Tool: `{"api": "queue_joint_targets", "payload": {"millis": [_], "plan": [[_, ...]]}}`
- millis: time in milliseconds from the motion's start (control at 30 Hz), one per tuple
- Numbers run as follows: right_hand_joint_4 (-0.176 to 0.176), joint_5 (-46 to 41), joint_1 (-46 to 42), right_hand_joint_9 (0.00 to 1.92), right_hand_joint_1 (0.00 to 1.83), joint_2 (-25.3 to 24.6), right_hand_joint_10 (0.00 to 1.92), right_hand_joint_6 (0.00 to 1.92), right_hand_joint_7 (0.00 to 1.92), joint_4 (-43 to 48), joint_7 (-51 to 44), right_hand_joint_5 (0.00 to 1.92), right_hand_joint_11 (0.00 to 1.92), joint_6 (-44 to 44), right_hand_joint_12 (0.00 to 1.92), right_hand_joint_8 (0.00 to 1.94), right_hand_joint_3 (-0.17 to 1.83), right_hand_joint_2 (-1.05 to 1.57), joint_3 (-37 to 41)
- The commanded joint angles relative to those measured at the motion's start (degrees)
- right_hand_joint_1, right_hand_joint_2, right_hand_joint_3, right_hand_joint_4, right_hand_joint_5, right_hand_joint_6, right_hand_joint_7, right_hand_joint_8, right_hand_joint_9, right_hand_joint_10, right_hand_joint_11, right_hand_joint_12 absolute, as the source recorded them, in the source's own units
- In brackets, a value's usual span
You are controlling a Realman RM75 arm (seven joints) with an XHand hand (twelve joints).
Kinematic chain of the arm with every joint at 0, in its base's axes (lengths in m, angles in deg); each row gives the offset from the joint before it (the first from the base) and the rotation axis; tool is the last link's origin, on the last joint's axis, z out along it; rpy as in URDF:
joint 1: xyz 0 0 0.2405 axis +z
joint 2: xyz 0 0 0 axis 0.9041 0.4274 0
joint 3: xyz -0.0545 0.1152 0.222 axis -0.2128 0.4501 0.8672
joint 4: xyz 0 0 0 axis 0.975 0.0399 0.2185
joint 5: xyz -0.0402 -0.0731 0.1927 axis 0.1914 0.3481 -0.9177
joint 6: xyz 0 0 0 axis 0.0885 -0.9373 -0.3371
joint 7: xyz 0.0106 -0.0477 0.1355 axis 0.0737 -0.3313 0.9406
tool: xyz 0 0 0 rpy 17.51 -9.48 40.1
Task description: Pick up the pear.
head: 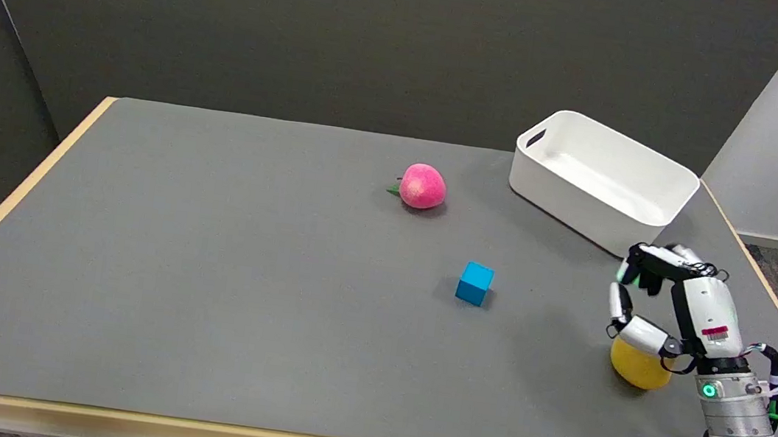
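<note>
Your right hand (668,305) hovers over the pear (638,368) with fingers apart and curved, holding nothing. The pear, yellow, sits on the grey table (201,299) near its right edge, partly hidden beneath your palm; the thumb may be brushing its top, though this angle does not settle it. So the reach looks done, while the grasp and lift remain. Farther out lie the blue cube (475,283), the white bin (601,181) and the pink peach (422,186).
</note>
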Motion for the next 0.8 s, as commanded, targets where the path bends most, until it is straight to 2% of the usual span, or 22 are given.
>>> {"api": "queue_joint_targets", "payload": {"millis": [33, 67, 133, 167, 200, 300, 433, 500, 800], "plan": [[-0.054, -3.2, -5.8, 0.66, 0.57, 0.5, 1.6, 0.78, 0.7, 4.2, 3.2, 0.43, 0.35, 6.6, 1.91, 1.04, 0.85, 0.65, 0.3], [-0.044, -3.4, -6.6, 0.61, 0.52, 0.8, 1.41, 0.71, 0.62, 4.8, 3.0, 0.39, 0.47, 7.5, 1.89, 0.9, 0.85, 0.64, 0.4], [-0.044, -3.4, -8.6, 0.32, 0.45, 1.4, 1.02, 0.57, 0.43, 6.4, 2.5, 0.32, 0.3, 10.0, 1.59, 0.59, 0.82, 0.6, 0.9], [-0.046, -3.4, -9.3, 0.21, 0.43, 1.7, 0.9, 0.53, 0.36, 6.9, 1.8, 0.29, 0.22, 10.8, 1.48, 0.49, 0.81, 0.59, 1.2], [-0.049, -3.4, -10.4, 0.18, 0.43, 2.0, 0.86, 0.51, 0.33, 7.6, -0.1, 0.28, 0.19, 11.4, 1.45, 0.46, 0.81, 0.59, 1.6], [-0.06, -3.6, -13.4, 0.13, 0.44, 2.4, 0.81, 0.47, 0.29, 9.8, -4.6, 0.25, 0.16, 13.0, 1.41, 0.42, 0.81, 0.58, 3.6], [-0.072, -4.0, -16.3, 0.16, 0.52, 2.5, 0.85, 0.49, 0.32, 11.3, -8.8, 0.26, 0.22, 14.3, 1.48, 0.44, 0.83, 0.58, 5.8], [-0.069, -4.1, -17.7, 0.21, 0.59, 2.5, 0.9, 0.52, 0.37, 11.9, -9.8, 0.28, 0.28, 15.3, 1.55, 0.48, 0.86, 0.58, 7.2], [-0.064, -5.3, -20.3, 0.25, 0.65, 1.9, 0.94, 0.54, 0.41, 11.9, -10.0, 0.29, 0.34, 15.7, 1.62, 0.52, 0.88, 0.58, 8.3]]}}
